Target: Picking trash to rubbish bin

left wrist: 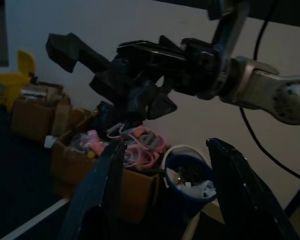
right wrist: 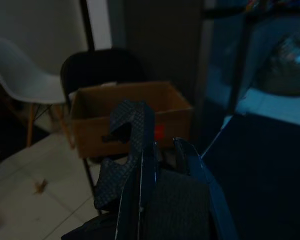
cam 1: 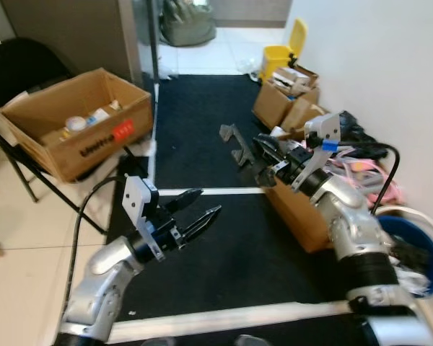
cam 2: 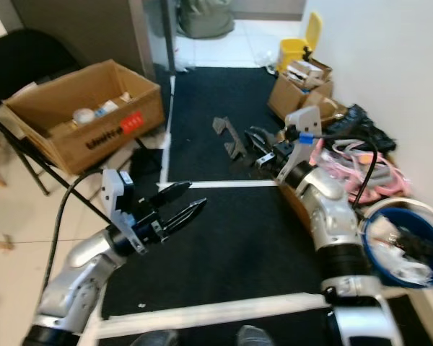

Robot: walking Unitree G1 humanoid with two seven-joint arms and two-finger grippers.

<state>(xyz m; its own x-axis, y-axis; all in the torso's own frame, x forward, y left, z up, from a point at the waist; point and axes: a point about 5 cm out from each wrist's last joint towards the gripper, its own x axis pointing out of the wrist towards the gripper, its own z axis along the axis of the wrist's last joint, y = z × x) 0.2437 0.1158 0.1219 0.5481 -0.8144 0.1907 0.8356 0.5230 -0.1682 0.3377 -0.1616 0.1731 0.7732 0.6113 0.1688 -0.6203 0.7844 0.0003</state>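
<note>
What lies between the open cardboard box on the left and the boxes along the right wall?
In the left eye view, black carpet lies between the cardboard box and the wall boxes; the right gripper holds dark trash above it.

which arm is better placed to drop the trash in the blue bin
Right. The right gripper is already shut on the dark trash piece, and the blue bin sits on the robot's right side by the wall. The left gripper is open and empty, farther away.

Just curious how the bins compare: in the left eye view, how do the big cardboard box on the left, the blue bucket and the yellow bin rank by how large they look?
1. Cardboard box, clearly largest.
2. Blue bucket, partly cut off by the frame edge.
3. Yellow bin, smallest, though it stands farthest away, so its true size may be closer to the bucket's.
</note>
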